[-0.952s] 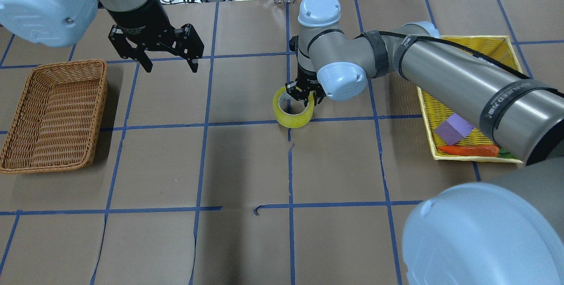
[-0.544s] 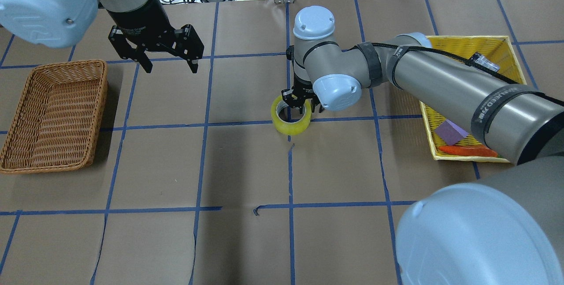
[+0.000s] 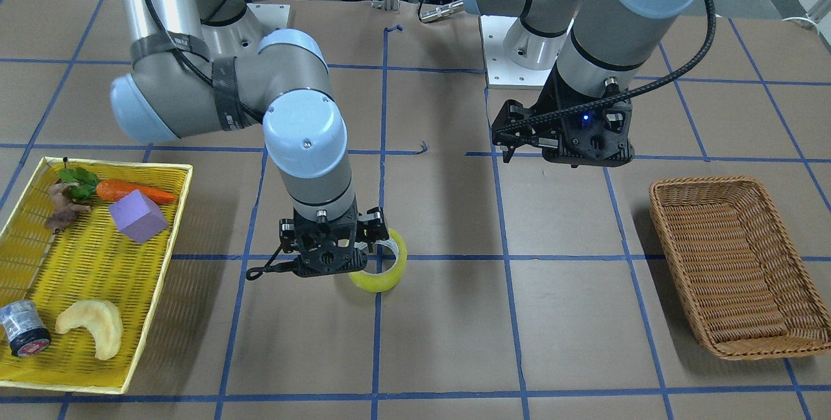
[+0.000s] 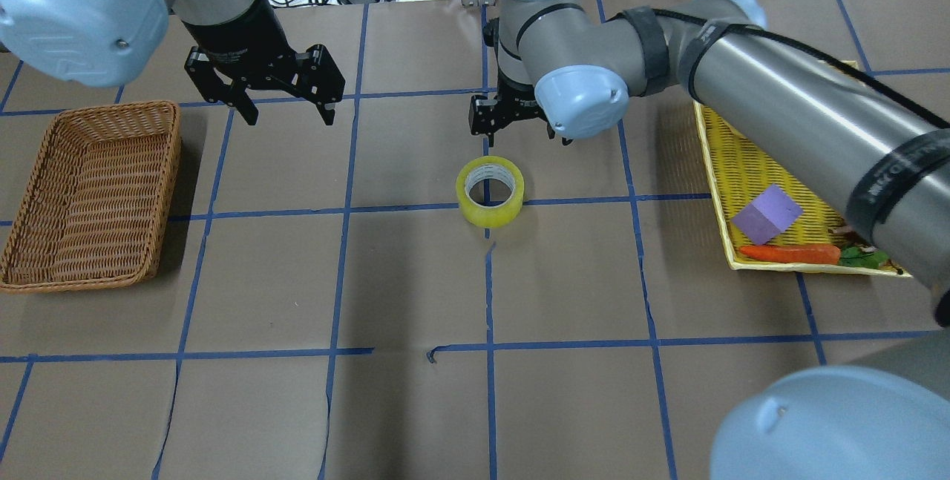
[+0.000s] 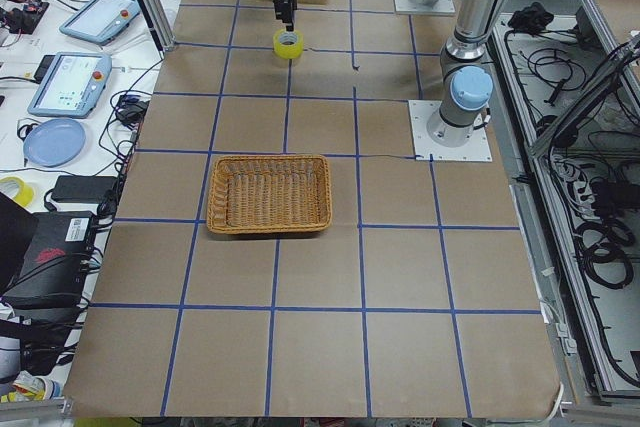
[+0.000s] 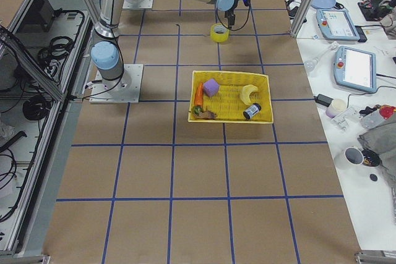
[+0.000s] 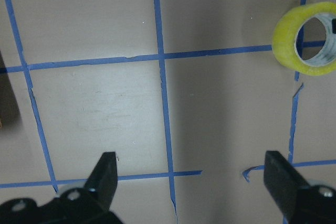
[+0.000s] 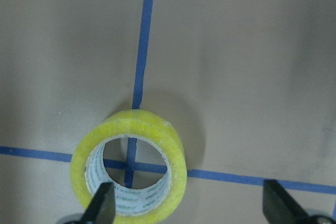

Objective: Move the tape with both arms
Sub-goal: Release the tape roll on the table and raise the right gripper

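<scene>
The yellow tape roll [image 4: 490, 214] lies flat on the brown table at the crossing of two blue lines, hole upward. It also shows in the front view [image 3: 384, 281], the right wrist view [image 8: 137, 123] and the left wrist view [image 7: 284, 45]. My right gripper [image 4: 519, 131] is open and empty, raised above the table just beyond the roll and not touching it; its jaws straddle only the roll's right rim in the right wrist view [image 8: 190, 208]. My left gripper [image 4: 288, 113] is open and empty, hovering well to the roll's left.
A wicker basket [image 4: 167, 183] stands at the left side of the table. A yellow tray [image 4: 724, 191] at the right holds a purple cube [image 4: 767, 214], a carrot [image 4: 790, 253] and other small items, partly under my right arm.
My right gripper has opened, let go of the tape and lifted back from it. The roll now rests free on the table. My left gripper has not moved.
</scene>
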